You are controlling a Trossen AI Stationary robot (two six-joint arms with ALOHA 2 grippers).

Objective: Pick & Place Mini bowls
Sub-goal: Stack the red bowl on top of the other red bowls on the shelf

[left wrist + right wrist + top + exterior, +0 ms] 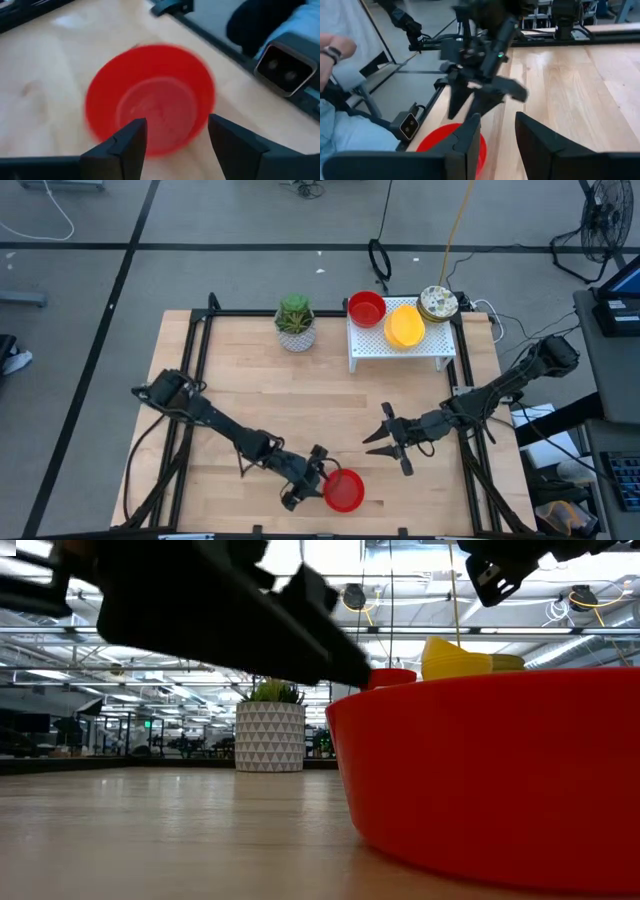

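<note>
A red mini bowl (345, 492) stands upright on its base near the table's near edge; it fills the lower right of the low view (490, 770). My left gripper (316, 476) hovers open just left of and above it, and in its wrist view the open fingers (177, 125) frame the bowl's rim (150, 95) with a gap. My right gripper (384, 436) waits open in the air to the bowl's far right (495, 135). On the white rack (430, 347) sit another red bowl (366, 308), stacked yellow bowls (404, 326) and a speckled bowl (437, 303).
A potted green plant (295, 323) stands left of the rack near the far edge. Bare wood lies across the table's middle. A camera module (281, 67) sits just past the near edge, and a person's hand (335, 47) shows beyond the table.
</note>
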